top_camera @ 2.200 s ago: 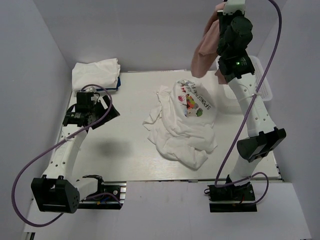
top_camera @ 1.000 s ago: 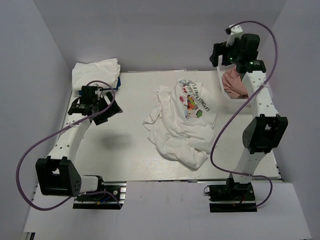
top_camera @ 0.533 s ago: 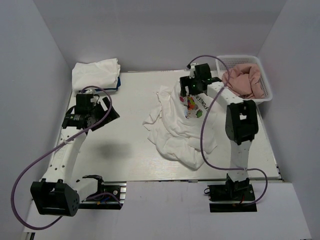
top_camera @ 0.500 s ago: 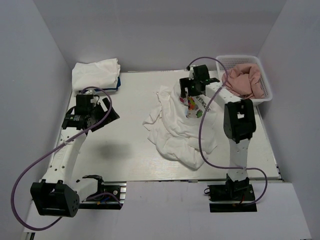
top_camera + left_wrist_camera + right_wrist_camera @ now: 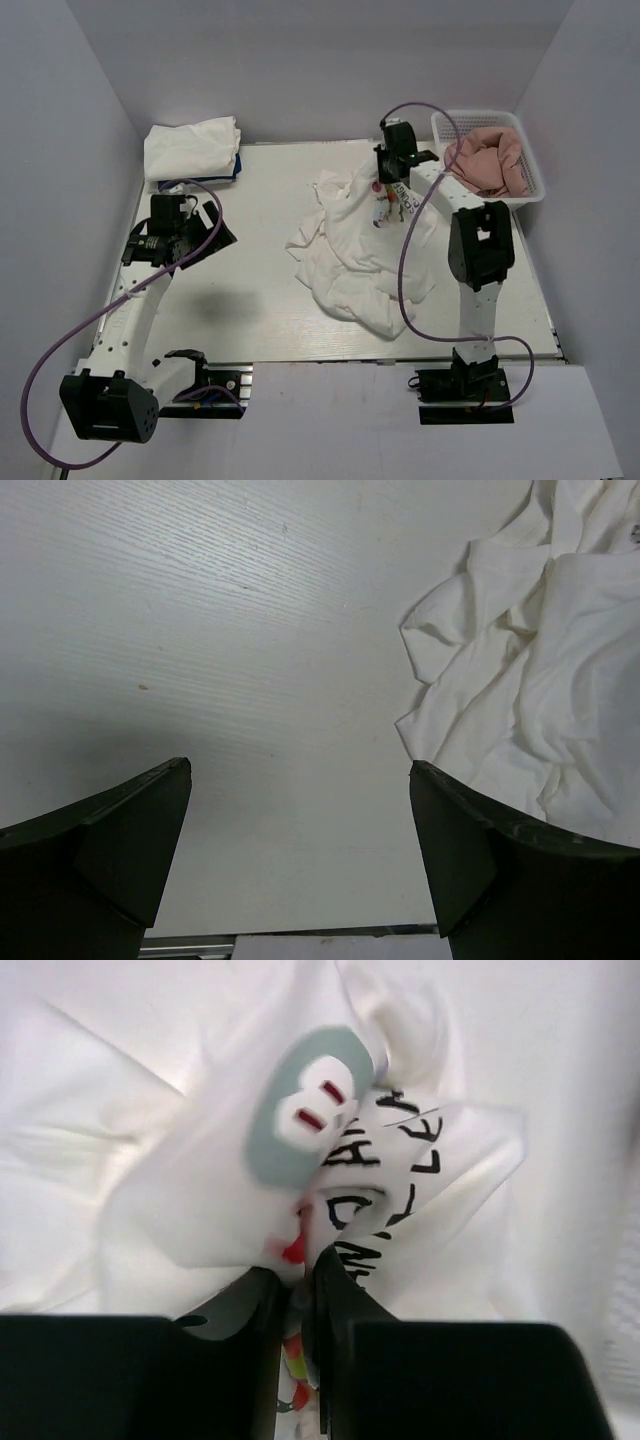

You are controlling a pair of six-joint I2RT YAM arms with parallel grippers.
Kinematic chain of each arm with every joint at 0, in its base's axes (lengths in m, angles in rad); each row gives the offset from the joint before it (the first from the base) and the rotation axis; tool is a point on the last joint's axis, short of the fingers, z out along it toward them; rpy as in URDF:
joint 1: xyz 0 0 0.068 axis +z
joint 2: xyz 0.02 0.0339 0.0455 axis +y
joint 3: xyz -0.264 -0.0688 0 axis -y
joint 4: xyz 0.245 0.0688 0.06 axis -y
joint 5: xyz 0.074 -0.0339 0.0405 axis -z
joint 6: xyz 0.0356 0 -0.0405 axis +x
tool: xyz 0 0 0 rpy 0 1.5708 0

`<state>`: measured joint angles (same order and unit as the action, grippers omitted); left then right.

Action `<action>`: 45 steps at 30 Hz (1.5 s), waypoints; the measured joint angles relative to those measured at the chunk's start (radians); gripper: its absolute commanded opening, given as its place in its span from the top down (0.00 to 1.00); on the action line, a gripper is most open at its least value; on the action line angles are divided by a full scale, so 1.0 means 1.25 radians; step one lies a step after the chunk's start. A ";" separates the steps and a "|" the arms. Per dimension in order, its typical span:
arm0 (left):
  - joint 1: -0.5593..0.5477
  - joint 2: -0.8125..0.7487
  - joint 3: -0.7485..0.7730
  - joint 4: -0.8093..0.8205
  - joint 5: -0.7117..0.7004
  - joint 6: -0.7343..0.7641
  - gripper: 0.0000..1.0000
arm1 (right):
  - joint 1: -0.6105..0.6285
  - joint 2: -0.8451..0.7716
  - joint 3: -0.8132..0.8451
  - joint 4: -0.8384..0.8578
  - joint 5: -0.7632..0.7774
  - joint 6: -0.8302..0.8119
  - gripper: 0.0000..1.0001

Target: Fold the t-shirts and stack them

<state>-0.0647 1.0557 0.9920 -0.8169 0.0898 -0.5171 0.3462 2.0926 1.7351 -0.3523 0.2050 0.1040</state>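
Observation:
A crumpled heap of white t-shirts point(image 5: 355, 255) lies mid-table, the cartoon-print shirt point(image 5: 392, 203) on top. My right gripper point(image 5: 385, 183) is shut on a fold of the printed shirt point(image 5: 330, 1160) and lifts it into a peak at the heap's far side. The pink t-shirt point(image 5: 485, 160) lies in the white basket point(image 5: 532, 175) at the back right. Folded white shirts point(image 5: 190, 147) sit stacked at the back left, with a dark blue edge point(image 5: 235, 165) under them. My left gripper point(image 5: 190, 228) is open and empty over bare table at the left; the heap's edge point(image 5: 520, 680) shows to its right.
White walls close in the table on the left, back and right. The table's near edge point(image 5: 290, 942) shows between my left fingers. Purple cables loop beside both arms.
The right arm dropped the pink shirt into the basket, swung down to the heap, closed on the printed shirt and is now pulling it up and back. The left gripper shifted slightly nearer.

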 measured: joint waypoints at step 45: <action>-0.001 0.228 0.016 0.090 0.074 -0.045 0.00 | -0.349 -0.045 0.171 0.412 0.237 -0.272 1.00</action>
<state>-0.0658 1.3403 1.0115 -0.7048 0.1818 -0.5739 -0.0906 2.0365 1.9491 0.1627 0.5018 -0.2359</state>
